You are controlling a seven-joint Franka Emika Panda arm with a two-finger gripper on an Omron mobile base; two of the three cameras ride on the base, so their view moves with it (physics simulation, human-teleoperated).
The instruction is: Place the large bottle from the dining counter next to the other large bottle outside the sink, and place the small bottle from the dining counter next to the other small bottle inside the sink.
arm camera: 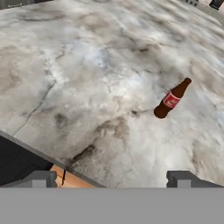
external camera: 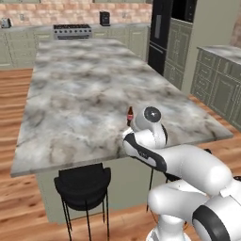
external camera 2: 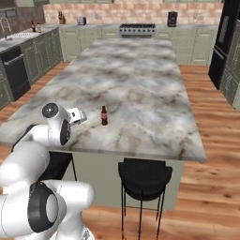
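- Nearest, at the bottom of the hand view, the gripper [arm camera: 111, 178] shows its two dark fingertips [arm camera: 40, 178] set far apart, so the jaws are released, with nothing between them.
- Left of centre in the left base view, a black stool [external camera: 83, 187] is tucked under the near edge of the worktop; in the right base view a second black stool [external camera 2: 143, 177] sits lower centre.
- Across the middle of both base views runs the dining counter [external camera: 84, 94], a long worktop of grey-brown marbled stone.
- Right of centre in the hand view, the small bottle [arm camera: 171, 99], dark brown with a red label, stands upright on that worktop near the edge, apart from the jaws.
- In the upper left corner of the right base view, the sink [external camera 2: 16, 37] sits far off, with two dark bottles [external camera 2: 35, 26] near it, too small to tell apart.
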